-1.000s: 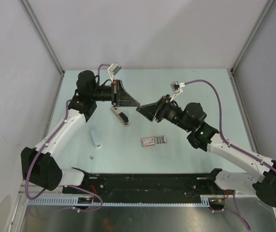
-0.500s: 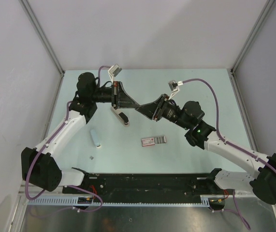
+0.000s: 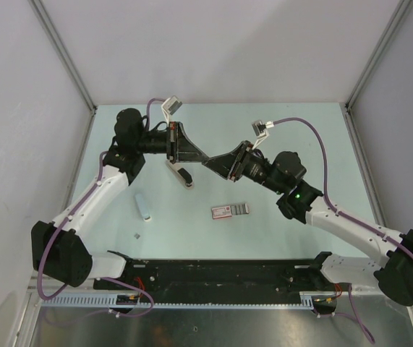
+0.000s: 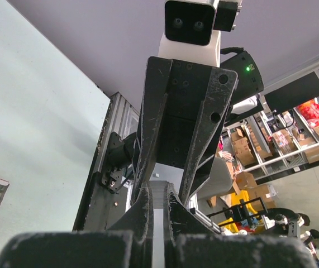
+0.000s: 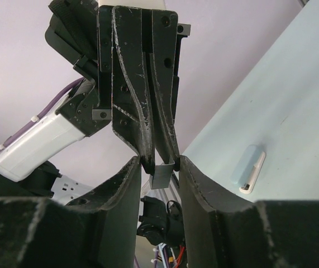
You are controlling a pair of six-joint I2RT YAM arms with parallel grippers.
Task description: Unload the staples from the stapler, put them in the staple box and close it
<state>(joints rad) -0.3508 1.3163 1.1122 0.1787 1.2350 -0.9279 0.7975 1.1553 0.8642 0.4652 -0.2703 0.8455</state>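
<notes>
My left gripper [image 3: 195, 155] is held up over the table and is shut on a thin grey metal strip of staples [image 4: 158, 225]. The strip also shows in the right wrist view [image 5: 163, 174], sticking out past the left fingertips. My right gripper [image 3: 215, 164] meets the left tip to tip. Its jaws are open and straddle the left fingertips and the strip's end. A small light-blue and white stapler [image 3: 143, 206] lies on the table at the left, also in the right wrist view [image 5: 249, 168]. A white and black piece [image 3: 181, 173] lies below the left gripper.
A small staple box [image 3: 230, 210] lies on the table in the middle front. A tiny grey bit [image 3: 137, 236] lies near the front left. Grey walls close the table in at the left, back and right. A black rail [image 3: 220, 275] runs along the near edge.
My right gripper has moved left and closed in on the left gripper's tips. The left gripper has hardly moved. Nothing on the table has moved.
</notes>
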